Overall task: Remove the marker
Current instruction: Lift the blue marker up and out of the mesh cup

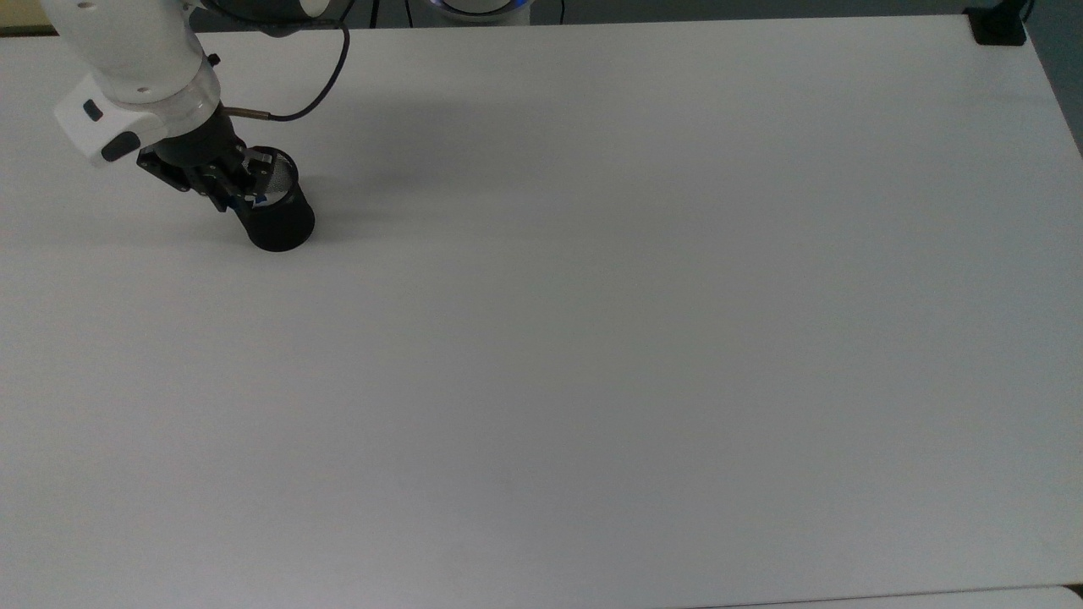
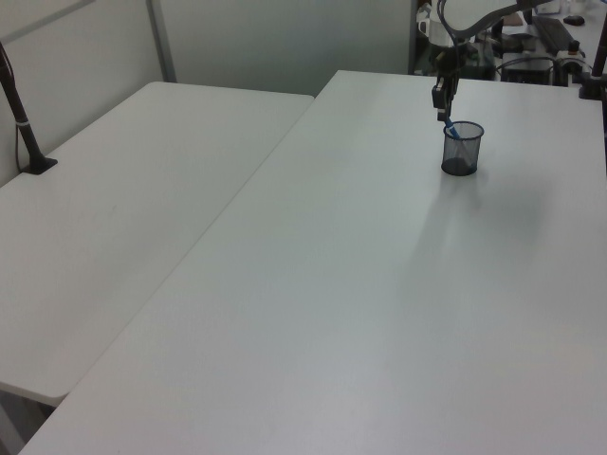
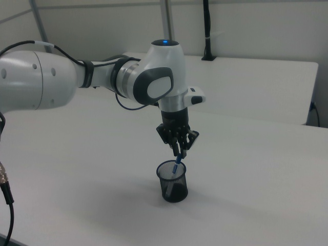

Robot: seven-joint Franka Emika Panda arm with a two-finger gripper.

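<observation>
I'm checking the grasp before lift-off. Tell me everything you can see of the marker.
The marker is slim, its visible upper end blue. It stands tilted in the black mesh cup, lower part inside, top poking above the rim. The gripper is shut on that top end. The cup sits on the white table.
</observation>
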